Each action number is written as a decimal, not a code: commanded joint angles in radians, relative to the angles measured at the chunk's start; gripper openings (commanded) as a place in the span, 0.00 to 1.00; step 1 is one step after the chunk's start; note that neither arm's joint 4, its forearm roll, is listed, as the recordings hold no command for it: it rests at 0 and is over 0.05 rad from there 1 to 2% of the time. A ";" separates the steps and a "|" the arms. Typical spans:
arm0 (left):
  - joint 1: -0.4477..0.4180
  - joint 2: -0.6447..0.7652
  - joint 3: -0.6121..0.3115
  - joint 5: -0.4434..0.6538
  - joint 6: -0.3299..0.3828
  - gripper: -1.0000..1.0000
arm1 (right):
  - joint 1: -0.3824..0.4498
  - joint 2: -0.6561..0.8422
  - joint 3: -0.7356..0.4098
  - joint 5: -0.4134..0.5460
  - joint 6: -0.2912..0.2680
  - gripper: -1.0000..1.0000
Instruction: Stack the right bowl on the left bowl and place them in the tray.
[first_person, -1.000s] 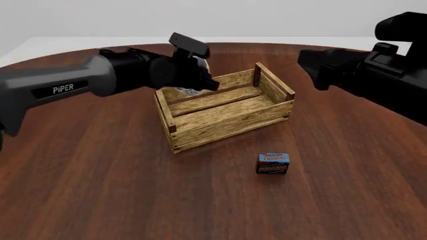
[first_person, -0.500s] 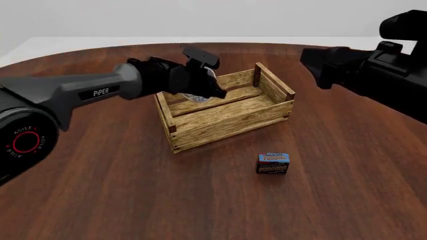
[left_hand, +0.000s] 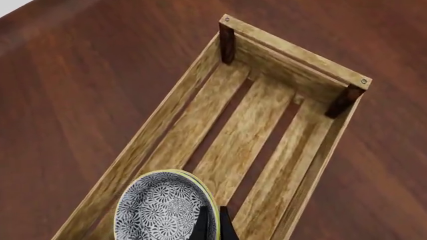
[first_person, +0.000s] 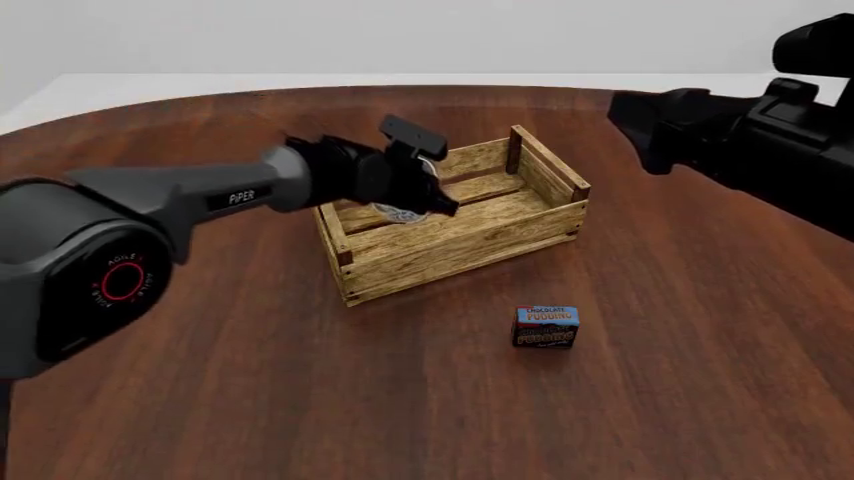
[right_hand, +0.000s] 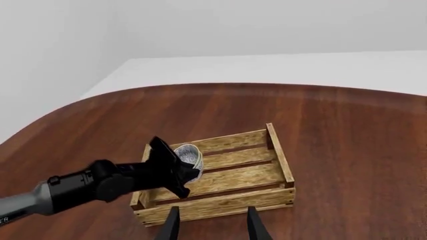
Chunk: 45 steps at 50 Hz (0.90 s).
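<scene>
One left gripper (left_hand: 212, 226) pinches two stacked bowls (left_hand: 165, 209) inside one tray (first_person: 461, 235); one right gripper (right_hand: 213, 225) is spread; one pudding box (first_person: 546, 327) sits apart.

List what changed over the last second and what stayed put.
The left gripper, shut on the stacked black-and-white patterned bowls, reached further right and down into the light-brown slatted wooden tray. The right gripper drifted slightly. The tray and the blue-and-brown pudding box stayed put.
</scene>
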 joint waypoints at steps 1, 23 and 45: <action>-0.001 0.028 -0.022 -0.004 0.004 0.00 | -0.002 -0.005 -0.001 0.003 0.000 1.00; -0.001 0.074 -0.029 -0.007 0.008 0.00 | -0.002 -0.013 0.003 0.004 -0.001 1.00; -0.018 0.073 -0.029 0.000 0.003 1.00 | -0.002 -0.022 0.002 0.010 0.001 1.00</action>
